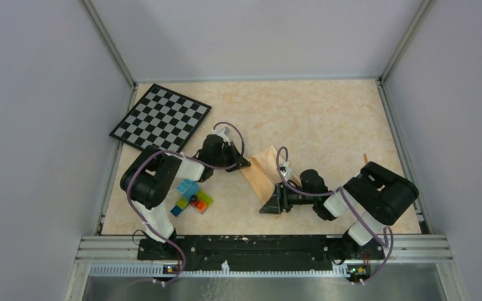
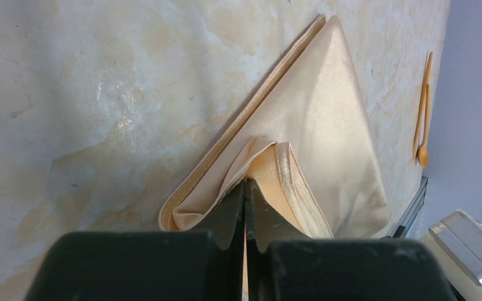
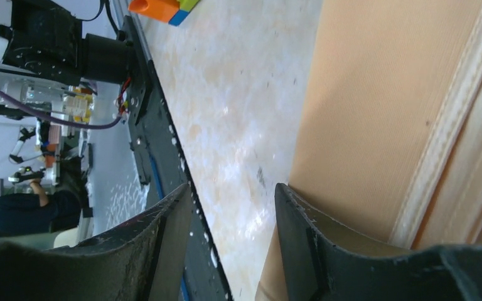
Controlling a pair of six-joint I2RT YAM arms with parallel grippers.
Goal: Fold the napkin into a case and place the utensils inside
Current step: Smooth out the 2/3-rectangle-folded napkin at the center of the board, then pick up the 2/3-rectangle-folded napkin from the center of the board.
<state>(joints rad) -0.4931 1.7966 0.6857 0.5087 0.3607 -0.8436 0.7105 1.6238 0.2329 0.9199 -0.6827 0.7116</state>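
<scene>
The napkin (image 2: 317,113) lies in the middle of the table (image 2: 100,94) as a half-folded wedge, not yet the narrow shape the job wants. The left pincer (image 2: 246,188) is clenched on a raised fold at the wedge's near corner, with the layers bunched up into its tips. The right pincer (image 3: 232,191) is released; one finger is over bare table, the other sits right at the cloth's hemmed edge, and nothing is caught between them.

From where I stand, the trouble looks likely to start with that left grip; it seems to hold several slippery layers at once, so a pull could drag the whole wedge along the table instead of turning one flap, or let the inner layer slide out and undo the crease. The right pincer has its own risk; closing where it is, it may nip only the hem or miss the cloth altogether, and if both arms then tug, the fold would skew.

The utensils (image 2: 422,122) lie well apart from the napkin at the table's right side, close by the right arm; a wide swing of that arm could knock them off the edge.
</scene>
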